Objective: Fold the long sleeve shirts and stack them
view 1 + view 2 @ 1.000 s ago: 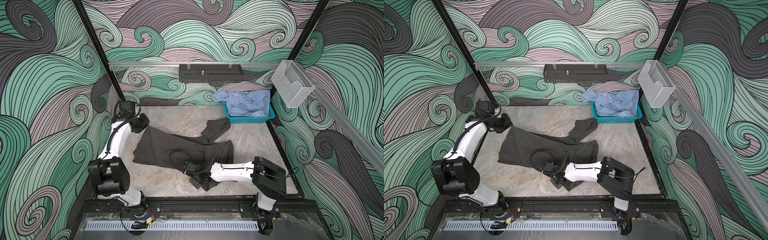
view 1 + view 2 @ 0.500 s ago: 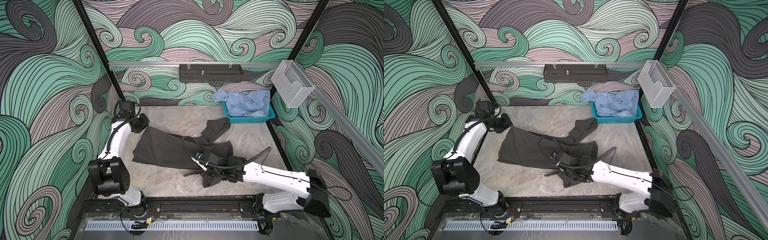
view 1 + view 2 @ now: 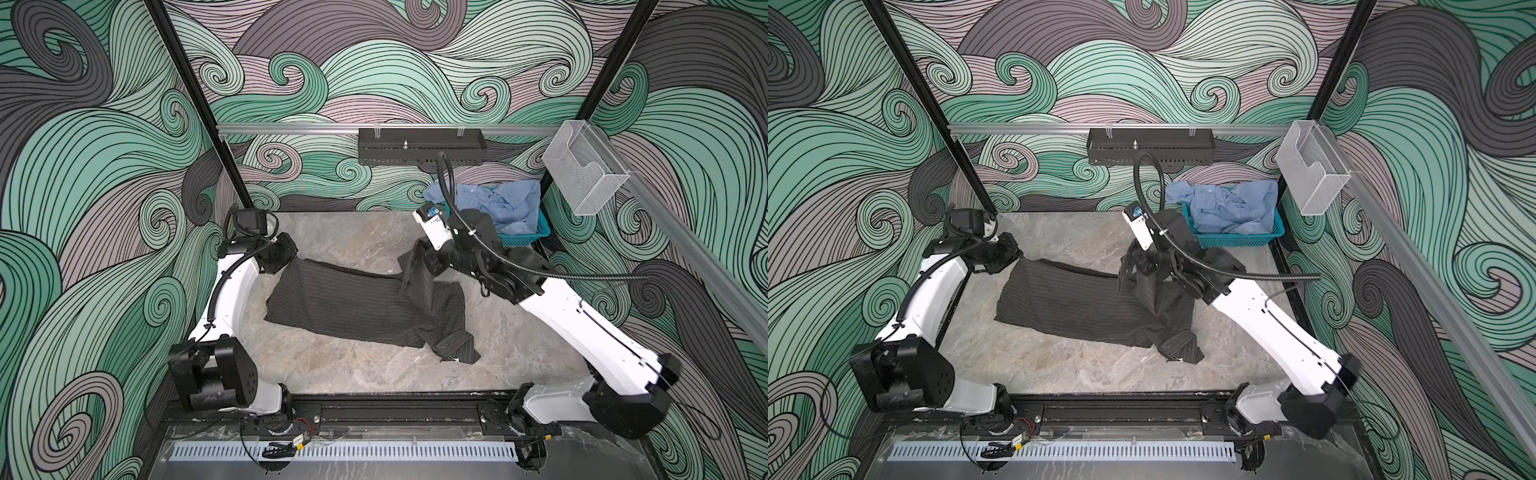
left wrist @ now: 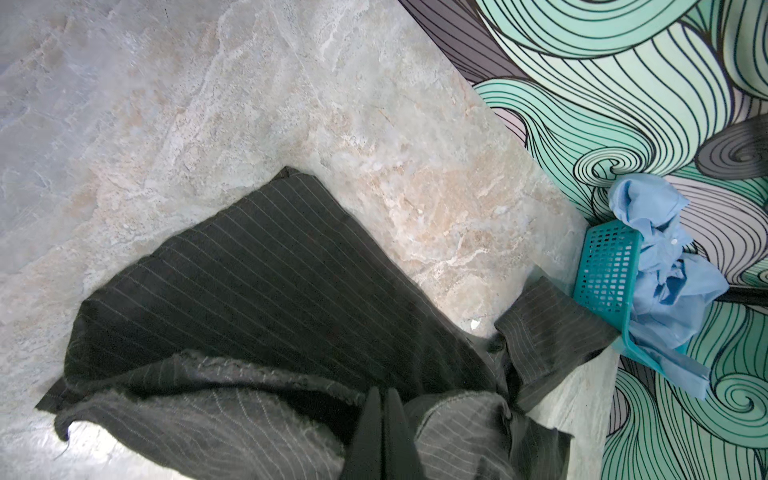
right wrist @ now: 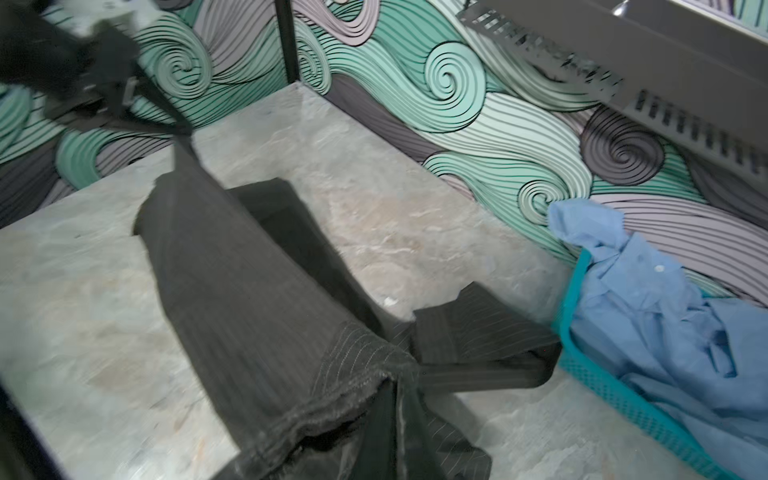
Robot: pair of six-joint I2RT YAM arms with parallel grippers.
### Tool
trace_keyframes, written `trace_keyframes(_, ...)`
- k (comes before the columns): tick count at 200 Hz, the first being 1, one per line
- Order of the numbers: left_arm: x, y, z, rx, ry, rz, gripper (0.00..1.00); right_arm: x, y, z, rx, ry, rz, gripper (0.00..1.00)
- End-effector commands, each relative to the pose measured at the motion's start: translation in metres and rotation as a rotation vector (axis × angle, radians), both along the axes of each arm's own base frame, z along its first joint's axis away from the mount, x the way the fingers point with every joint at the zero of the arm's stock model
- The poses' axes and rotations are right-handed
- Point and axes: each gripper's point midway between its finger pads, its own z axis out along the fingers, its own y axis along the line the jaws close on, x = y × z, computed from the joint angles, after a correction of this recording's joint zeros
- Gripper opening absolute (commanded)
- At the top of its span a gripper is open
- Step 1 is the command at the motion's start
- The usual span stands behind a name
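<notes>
- L tool point(image 4: 383, 405) pinching dark shirt point(image 3: 353, 303) corner, far-left counter point(image 3: 332, 365).
- R tool point(image 3: 429, 266) clamped on its other end, raised.
- blue shirt point(image 3: 507, 208) crumpled in basket point(image 3: 524, 240).

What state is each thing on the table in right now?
pinstriped shirt, unfolded, partly lifted, held at both ends
light blue shirt, crumpled in the teal basket
teal basket, upright, holding that shirt
left gripper, shut on the pinstriped shirt
right gripper, shut on the pinstriped shirt, raised

There's the dark shirt point(image 3: 353, 303), matt woven cloth, and the blue shirt point(image 3: 511, 205), smoother crumpled cloth. The basket point(image 3: 525, 240) is plastic mesh; the table point(image 3: 353, 374) looks like faintly shiny marbled stone.
</notes>
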Motion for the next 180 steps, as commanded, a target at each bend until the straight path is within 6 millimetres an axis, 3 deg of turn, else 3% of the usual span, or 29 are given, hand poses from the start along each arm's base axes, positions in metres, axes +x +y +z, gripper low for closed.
trace_keyframes(1, -0.027, -0.012, 0.015, -0.004, -0.029, -0.061, 0.00, 0.058, -0.006, -0.008, -0.107, -0.049, -0.060, 0.00)
trace_keyframes(17, -0.042, -0.016, 0.021, 0.005, -0.049, -0.084, 0.00, 0.094, -0.005, -0.026, -0.147, -0.026, -0.087, 0.00)
trace_keyframes(37, -0.059, -0.019, 0.029, 0.012, -0.087, -0.091, 0.00, 0.125, 0.003, -0.064, -0.191, 0.055, -0.100, 0.00)
trace_keyframes(50, -0.065, -0.018, 0.031, 0.021, -0.112, -0.085, 0.00, 0.132, 0.009, -0.091, -0.224, 0.130, -0.097, 0.00)
trace_keyframes(68, -0.073, -0.017, 0.032, 0.035, -0.128, -0.082, 0.00, 0.133, 0.016, -0.118, -0.222, 0.213, -0.098, 0.17)
trace_keyframes(81, -0.075, -0.018, 0.031, 0.037, -0.118, -0.085, 0.00, 0.127, 0.018, -0.126, -0.203, 0.251, -0.095, 0.41)
trace_keyframes(107, -0.073, -0.017, 0.029, 0.036, -0.117, -0.079, 0.00, 0.100, 0.006, -0.116, -0.151, 0.270, -0.121, 0.61)
trace_keyframes(136, -0.068, -0.016, 0.029, 0.029, -0.124, -0.070, 0.00, 0.052, -0.023, -0.113, -0.071, 0.331, -0.188, 0.65)
trace_keyframes(180, -0.064, -0.015, 0.026, 0.027, -0.122, -0.065, 0.00, -0.019, -0.071, -0.183, -0.111, 0.466, -0.223, 0.63)
